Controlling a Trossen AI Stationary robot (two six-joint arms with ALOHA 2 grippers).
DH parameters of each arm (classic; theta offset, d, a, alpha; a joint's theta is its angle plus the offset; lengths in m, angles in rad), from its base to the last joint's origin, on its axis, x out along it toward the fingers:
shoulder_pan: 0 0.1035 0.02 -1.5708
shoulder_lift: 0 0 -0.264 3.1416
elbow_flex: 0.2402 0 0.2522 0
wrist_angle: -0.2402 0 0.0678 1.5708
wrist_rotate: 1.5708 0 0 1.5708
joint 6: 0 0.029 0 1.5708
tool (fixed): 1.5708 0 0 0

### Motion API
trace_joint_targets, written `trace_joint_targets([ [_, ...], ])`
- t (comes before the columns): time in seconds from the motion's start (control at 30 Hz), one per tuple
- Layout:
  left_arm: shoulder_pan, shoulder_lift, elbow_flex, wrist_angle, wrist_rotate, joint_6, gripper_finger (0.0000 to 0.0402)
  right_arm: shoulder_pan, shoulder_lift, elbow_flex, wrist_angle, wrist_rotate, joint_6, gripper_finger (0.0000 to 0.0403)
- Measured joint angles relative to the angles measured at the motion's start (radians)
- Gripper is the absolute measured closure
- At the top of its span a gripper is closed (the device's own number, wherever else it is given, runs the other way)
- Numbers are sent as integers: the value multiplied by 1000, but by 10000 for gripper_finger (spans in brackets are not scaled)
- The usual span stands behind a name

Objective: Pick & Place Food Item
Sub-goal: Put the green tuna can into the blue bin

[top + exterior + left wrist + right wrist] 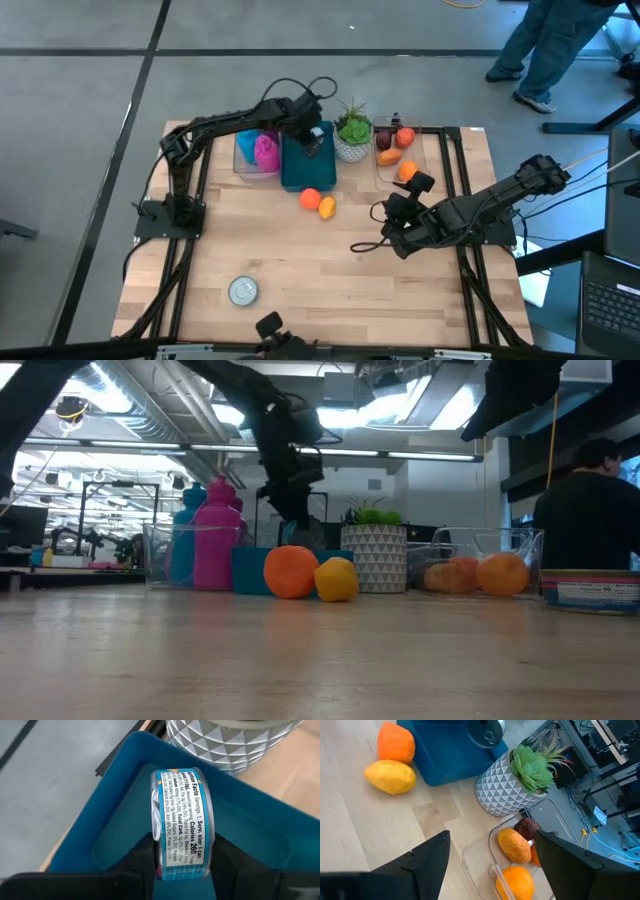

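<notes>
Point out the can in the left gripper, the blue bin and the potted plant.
can (pixel 182 822): left wrist view, label middle.
blue bin (pixel 260 827): left wrist view, inner wall.
potted plant (pixel 507 787): right wrist view, patterned pot.

I work in a robotics lab or workshop: my wooden desk (pixel 300 270) stands on a bare grey concrete floor (pixel 80 150), exposed ducts and strip lights (pixel 130 410) run overhead, cables (pixel 585 835) trail beside it, and a person (pixel 545 45) stands nearby.
</notes>
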Motion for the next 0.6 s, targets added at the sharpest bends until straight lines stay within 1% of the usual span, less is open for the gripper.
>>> trace_joint_targets([
  [0.13, -14, 67, 78, -76, -56, 35, 286, 0, 0, 0, 0, -2, 2, 117],
  [0.23, -18, 101, 106, -101, -55, 51, 286, 0, 0, 0, -1, -5, 2, 117],
  [0.33, -17, 117, 109, -99, -45, 64, 286, 0, 0, 0, -1, -5, 1, 117],
  [0.47, -16, 130, 109, -102, 9, 80, 286, 0, 0, 0, -1, -5, -1, 117],
  [0.6, -16, 129, 109, -106, 24, 112, 286, 0, 0, 0, -5, -5, -3, 117],
])
